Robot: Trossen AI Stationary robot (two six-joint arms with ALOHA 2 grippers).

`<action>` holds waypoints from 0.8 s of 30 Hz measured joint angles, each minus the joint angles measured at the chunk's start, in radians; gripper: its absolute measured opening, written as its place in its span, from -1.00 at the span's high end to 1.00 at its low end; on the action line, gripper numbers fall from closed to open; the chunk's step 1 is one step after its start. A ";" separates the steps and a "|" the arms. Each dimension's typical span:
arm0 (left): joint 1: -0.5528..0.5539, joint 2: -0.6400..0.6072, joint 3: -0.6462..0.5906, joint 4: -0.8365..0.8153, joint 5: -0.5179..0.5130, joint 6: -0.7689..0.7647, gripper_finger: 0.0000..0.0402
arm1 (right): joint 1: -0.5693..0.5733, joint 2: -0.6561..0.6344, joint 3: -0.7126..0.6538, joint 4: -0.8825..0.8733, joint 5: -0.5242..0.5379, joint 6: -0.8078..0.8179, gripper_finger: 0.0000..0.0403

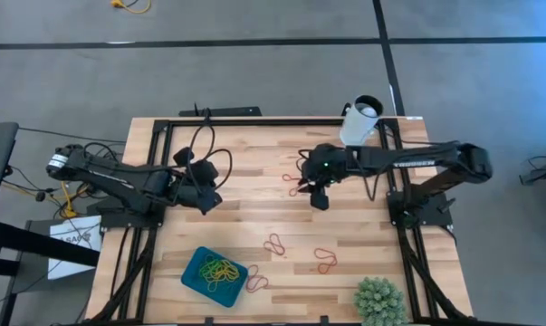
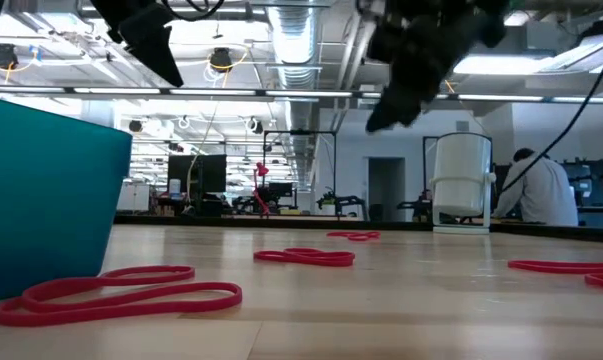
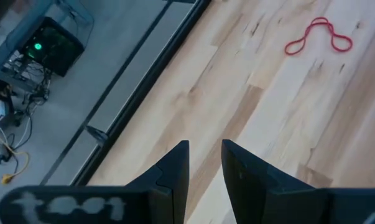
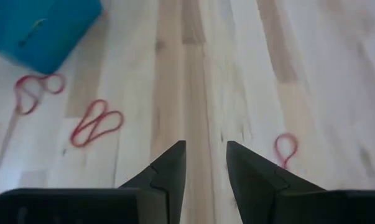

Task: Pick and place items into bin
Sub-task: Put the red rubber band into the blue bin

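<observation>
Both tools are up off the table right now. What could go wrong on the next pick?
The red bands lie flat and thin on the wood, so the right tool may close on nothing. One red band lies right beside the bin; grabbing it could nudge the bin.

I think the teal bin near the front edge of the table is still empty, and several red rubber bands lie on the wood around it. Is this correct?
Not quite. The high view shows the teal bin already holding a cluster of yellow and green rubber bands, so it is not empty. The rest holds: red rubber bands lie on the wood around it.
</observation>
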 joint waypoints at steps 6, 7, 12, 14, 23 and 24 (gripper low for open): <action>0.022 0.000 0.000 0.001 0.000 0.002 0.58 | -0.054 0.097 -0.040 0.034 0.003 0.134 0.46; 0.027 0.000 0.000 0.004 0.000 0.002 0.58 | -0.064 0.113 -0.040 0.034 0.004 0.131 0.46; 0.037 0.000 0.000 0.006 0.000 0.003 0.58 | -0.107 0.235 -0.039 0.033 0.006 0.115 0.46; 0.037 0.000 0.000 0.006 0.001 0.003 0.58 | -0.121 0.277 -0.031 0.032 0.006 0.137 0.46; 0.037 0.000 0.000 0.011 0.001 0.019 0.58 | -0.186 0.395 0.039 0.016 0.073 0.136 0.46; 0.037 0.000 0.000 0.010 0.001 0.020 0.58 | -0.192 0.395 0.042 0.013 0.088 0.135 0.46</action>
